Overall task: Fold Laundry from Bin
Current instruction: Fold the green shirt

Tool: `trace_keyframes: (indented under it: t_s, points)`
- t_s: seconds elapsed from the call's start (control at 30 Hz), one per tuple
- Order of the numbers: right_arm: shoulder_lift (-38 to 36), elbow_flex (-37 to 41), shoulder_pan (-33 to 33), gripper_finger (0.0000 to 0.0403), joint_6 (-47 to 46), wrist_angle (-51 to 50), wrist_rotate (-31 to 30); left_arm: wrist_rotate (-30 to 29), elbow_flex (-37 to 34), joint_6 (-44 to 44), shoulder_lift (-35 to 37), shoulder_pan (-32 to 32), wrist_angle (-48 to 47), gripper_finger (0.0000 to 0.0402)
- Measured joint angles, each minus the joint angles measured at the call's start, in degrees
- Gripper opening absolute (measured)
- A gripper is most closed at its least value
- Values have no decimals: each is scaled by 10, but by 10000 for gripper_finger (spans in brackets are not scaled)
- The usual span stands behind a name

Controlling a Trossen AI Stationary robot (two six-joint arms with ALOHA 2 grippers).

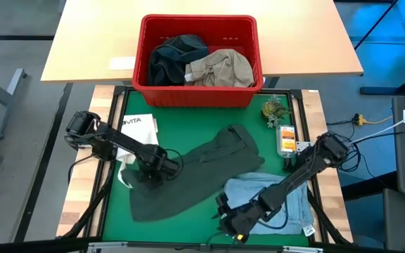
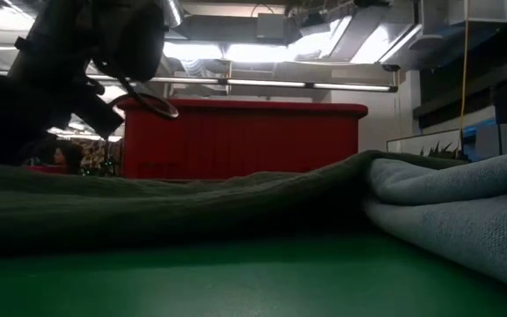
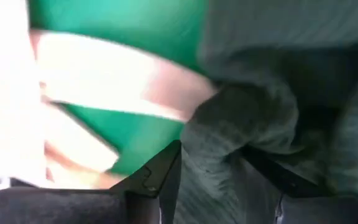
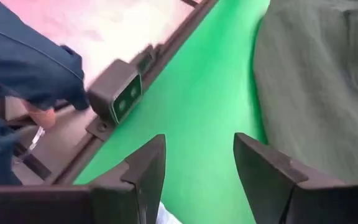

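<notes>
White tote bag (image 1: 138,130) reads "VITA"; left hand (image 1: 155,169) pinches dark green garment (image 1: 209,165); right hand (image 4: 197,171) gapes.

On the green mat (image 1: 188,133) we see a white tote bag (image 1: 133,133) with printed lettering at its left side. Near the right edge lie a small green plant (image 1: 273,109) and, just beside it, an orange-and-white packet (image 1: 286,139). Beyond the mat stands a light wooden table (image 1: 90,42).

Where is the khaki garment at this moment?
In the high view the khaki garment lies inside the red bin at the table's near edge, on the bin's right side, beside a dark garment.
</notes>
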State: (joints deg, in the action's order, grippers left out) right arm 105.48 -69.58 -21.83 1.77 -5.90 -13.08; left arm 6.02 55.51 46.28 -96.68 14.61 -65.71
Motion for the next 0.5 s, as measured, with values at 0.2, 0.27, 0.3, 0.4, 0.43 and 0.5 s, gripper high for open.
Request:
trace_keyframes:
  t_s: [0.2, 0.27, 0.3, 0.4, 0.43, 0.5]
  points:
    - [34, 0, 6, 190, 0, 3, -28, 47, 0, 1, 0, -1, -63, 119]
    - [41, 0, 9, 190, 0, 4, -28, 63, 0, 1, 0, 0, -80, 115]
    - [45, 0, 10, 190, 0, 4, -28, 66, 0, 1, 0, 0, -85, 113]
    - [51, 0, 14, 190, 0, 5, -27, 65, 0, -1, 0, 2, -96, 107]
    - [51, 0, 14, 190, 0, 6, -26, 65, 0, -3, 0, 2, -102, 104]
    - [51, 0, 16, 190, 0, 11, -24, 62, 0, -19, 0, 2, -109, 100]
